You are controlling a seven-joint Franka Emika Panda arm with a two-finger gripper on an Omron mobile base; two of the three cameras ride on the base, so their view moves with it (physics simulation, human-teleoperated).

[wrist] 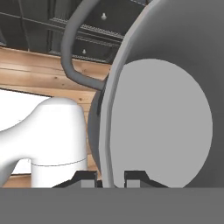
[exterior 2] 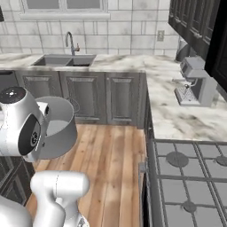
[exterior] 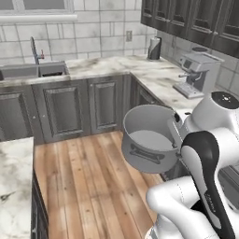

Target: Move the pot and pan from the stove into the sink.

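Note:
The grey pot (exterior: 149,140) hangs tilted in the air above the wood floor, its open mouth turned up and toward the cabinets. My gripper (wrist: 109,179) is shut on the pot (wrist: 166,122), one fingertip on each side of the wall at its rim. From the right base view the pot (exterior 2: 60,128) shows partly behind my arm. The sink (exterior: 37,70) lies in the far counter under the window, with its faucet (exterior 2: 71,43) behind the sink basins (exterior 2: 66,60). The stove (exterior 2: 190,177) fills the lower right, its grates bare. The pan is out of view.
A coffee machine (exterior 2: 195,82) stands on the right counter, and a dark canister (exterior: 154,48) sits in the corner. Base cabinets (exterior: 74,107) run under the sink. A marble island edge (exterior: 14,172) is at the near left, with the wood floor (exterior: 93,177) between.

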